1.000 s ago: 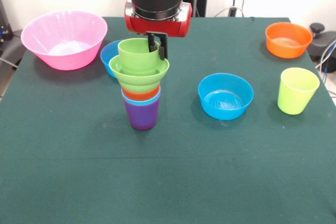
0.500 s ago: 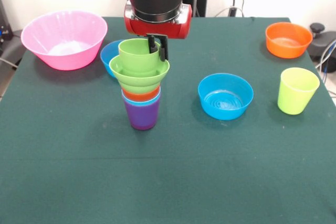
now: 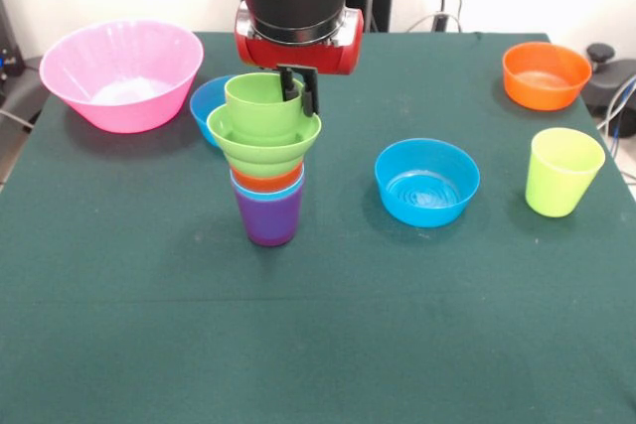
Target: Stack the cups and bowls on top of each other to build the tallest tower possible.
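The tower (image 3: pixel 268 171) stands left of the table's middle, with a purple cup (image 3: pixel 270 220) as its base. Nested in it are a light blue cup (image 3: pixel 290 188), an orange one (image 3: pixel 268 181) and a ridged green bowl (image 3: pixel 260 143). A stepped green cup (image 3: pixel 260 106) sits on top. My gripper (image 3: pixel 298 91) comes down over the tower's right side. Its dark fingers (image 3: pixel 309 94) straddle the top cup's right wall, one inside and one outside, shut on it.
A blue bowl (image 3: pixel 427 182) and a yellow-green cup (image 3: pixel 563 172) stand to the right. An orange bowl (image 3: pixel 545 74) sits at the far right. A large pink bowl (image 3: pixel 119 74) is at the far left. Another blue bowl (image 3: pixel 205 99) peeks out behind the tower.
The arm's head has sunk very slightly. The tower and the top green cup stand where they did.
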{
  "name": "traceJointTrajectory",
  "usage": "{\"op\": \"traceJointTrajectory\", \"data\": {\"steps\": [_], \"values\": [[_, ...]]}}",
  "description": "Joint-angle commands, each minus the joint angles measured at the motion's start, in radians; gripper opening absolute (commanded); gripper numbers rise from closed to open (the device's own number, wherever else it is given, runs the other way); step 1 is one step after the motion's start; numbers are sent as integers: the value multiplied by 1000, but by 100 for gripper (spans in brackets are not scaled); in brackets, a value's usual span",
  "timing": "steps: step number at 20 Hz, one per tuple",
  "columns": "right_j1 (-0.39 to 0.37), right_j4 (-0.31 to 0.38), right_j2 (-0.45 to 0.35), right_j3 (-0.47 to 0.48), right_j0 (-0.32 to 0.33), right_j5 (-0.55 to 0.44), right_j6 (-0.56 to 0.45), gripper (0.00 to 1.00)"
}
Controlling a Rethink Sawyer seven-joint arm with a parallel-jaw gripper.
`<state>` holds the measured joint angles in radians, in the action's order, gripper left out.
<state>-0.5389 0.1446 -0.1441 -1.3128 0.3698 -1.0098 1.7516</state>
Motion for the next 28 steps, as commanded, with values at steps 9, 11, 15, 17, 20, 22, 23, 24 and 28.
{"op": "traceJointTrajectory", "data": {"steps": [9, 11, 15, 17, 20, 22, 23, 24, 28], "values": [[126, 42, -84, -38, 14, -3, -88, 0], [128, 43, -84, -35, 13, -3, -89, 0], [129, 47, -83, -26, 12, -15, -94, 0], [128, 48, -83, -28, 12, -12, -95, 0], [126, 50, -82, -30, 13, -12, -97, 0], [127, 52, -82, -28, 12, -13, -99, 100], [127, 52, -82, -26, 12, -15, -100, 100], [127, 53, -83, -27, 13, -12, -101, 100], [130, 54, -82, -19, 11, -13, -105, 100]]}}
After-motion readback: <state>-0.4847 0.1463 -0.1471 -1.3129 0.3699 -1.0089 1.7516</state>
